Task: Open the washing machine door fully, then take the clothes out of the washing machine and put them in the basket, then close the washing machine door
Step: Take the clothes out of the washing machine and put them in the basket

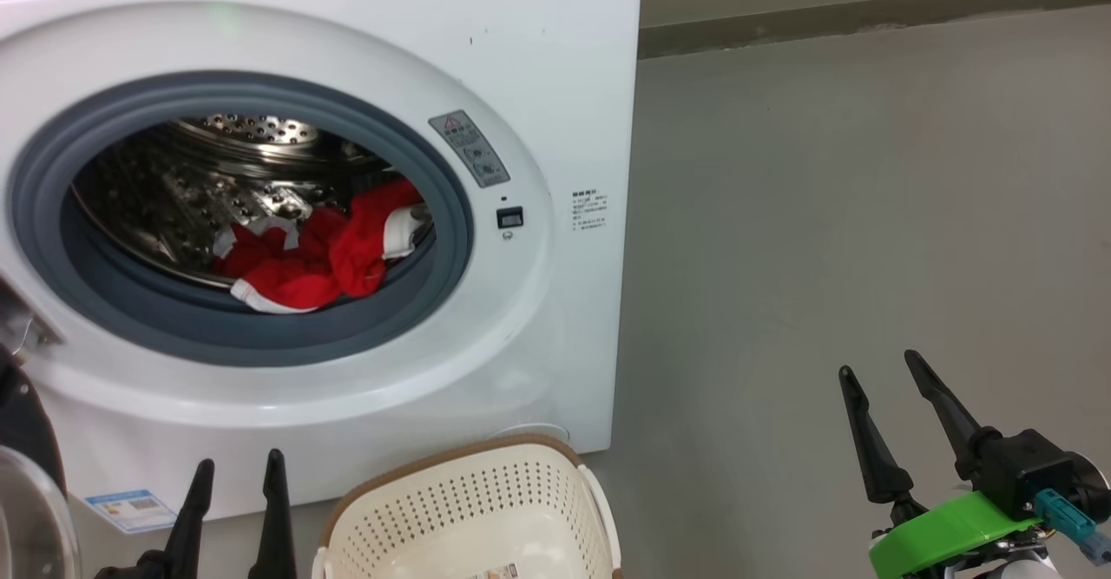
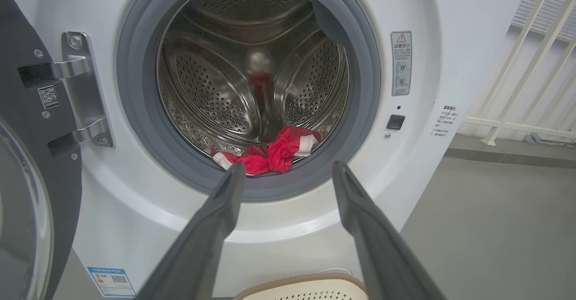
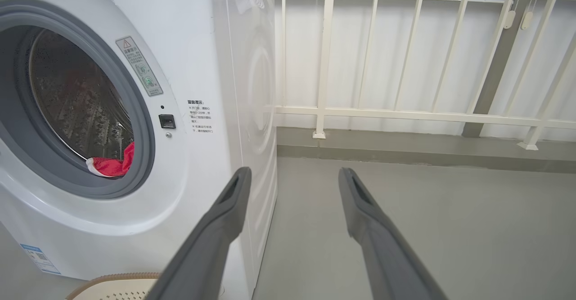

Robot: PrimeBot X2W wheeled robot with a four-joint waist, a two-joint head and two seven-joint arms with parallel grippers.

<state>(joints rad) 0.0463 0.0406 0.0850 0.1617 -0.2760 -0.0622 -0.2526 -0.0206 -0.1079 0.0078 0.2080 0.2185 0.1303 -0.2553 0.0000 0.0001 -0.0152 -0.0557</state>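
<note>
Head view, left to right: washing machine door (image 1: 26, 440), swung open at the edge; left gripper (image 1: 241, 457), fingers spread, empty; red clothes (image 1: 321, 253), low inside washing machine (image 1: 521, 84); basket (image 1: 469, 492), on floor (image 1: 825, 214) before it; right gripper (image 1: 878, 364), spread, empty.

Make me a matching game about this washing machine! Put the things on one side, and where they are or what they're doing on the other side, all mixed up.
Things:
1. clothes
2. basket
3. washing machine door
4. right gripper

Places or states:
A. swung wide open at the left
B. open and holding nothing
C. lying in the steel drum
D. standing just in front of the washing machine

Right pairs: 1-C, 2-D, 3-A, 4-B.
</note>
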